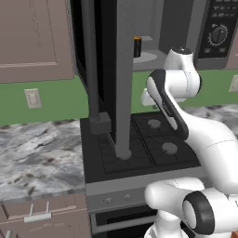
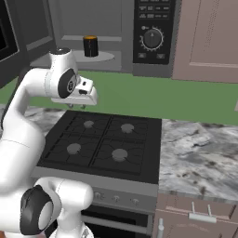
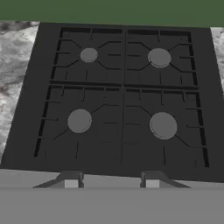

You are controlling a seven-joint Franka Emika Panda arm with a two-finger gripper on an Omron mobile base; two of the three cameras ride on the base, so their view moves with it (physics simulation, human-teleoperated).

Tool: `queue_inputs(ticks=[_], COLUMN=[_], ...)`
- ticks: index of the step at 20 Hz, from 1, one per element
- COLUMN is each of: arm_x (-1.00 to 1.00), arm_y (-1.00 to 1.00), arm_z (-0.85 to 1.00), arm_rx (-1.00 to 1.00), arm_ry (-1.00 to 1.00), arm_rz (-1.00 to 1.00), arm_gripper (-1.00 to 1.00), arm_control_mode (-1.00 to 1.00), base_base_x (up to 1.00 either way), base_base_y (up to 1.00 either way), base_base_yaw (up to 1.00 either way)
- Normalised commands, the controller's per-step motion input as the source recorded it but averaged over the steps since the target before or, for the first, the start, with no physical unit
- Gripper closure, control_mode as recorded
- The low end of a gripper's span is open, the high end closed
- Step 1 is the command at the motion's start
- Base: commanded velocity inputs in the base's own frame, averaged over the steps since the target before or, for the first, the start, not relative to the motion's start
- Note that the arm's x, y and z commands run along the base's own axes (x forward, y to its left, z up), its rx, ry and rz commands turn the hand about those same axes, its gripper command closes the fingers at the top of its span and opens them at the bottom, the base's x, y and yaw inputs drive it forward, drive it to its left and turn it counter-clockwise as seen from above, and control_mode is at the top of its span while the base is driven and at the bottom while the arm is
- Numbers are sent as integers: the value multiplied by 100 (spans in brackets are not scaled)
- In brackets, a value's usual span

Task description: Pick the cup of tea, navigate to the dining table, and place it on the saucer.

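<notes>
Above the black stove point(image 2: 104, 144) my gripper point(image 2: 82, 106) hangs in the air, well up from the burners. It points down at the stove top. From the hand view I see its two small dark finger tips point(image 3: 71, 181) near the front edge of the stove, with a gap between them. The fingers are spread part way and nothing sits between them. They pinch nothing.

Up high, behind the stove, I see the cup of tea point(image 2: 90, 46). It is a small black mug with an orange-brown top. It stands upright on a round pale plate point(image 2: 100, 57) inside the open microwave point(image 2: 104, 35). The cup is near the middle of that plate. It is well apart from my gripper, higher up and farther back. From the left base view the cup of tea point(image 1: 137, 46) peeks out just past the edge of the open microwave door point(image 1: 104, 69), which hangs wide and hides a lot of the stove.

To the right of the cup, the microwave has a dark panel with a round knob point(image 2: 152, 39). A green wall point(image 2: 153, 97) runs behind the stove. A grey marbled counter point(image 2: 200, 153) touches the stove on its right edge, and I see more of it at the stove's left edge too. Four round burners point(image 3: 162, 126) sit on the stove top, two at the back and two at the front.
</notes>
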Motion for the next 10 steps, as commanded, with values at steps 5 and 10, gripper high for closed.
queue_inputs(ticks=[5,10], arm_x=[-23,-52], arm_y=[0,14], arm_z=[0,20], arm_rx=[0,-2], arm_ry=[-5,-38], arm_rz=[0,0], arm_gripper=[-100,-100], arm_control_mode=[-100,-100], base_base_x=[0,0], base_base_y=[0,0], base_base_yaw=[0,0])
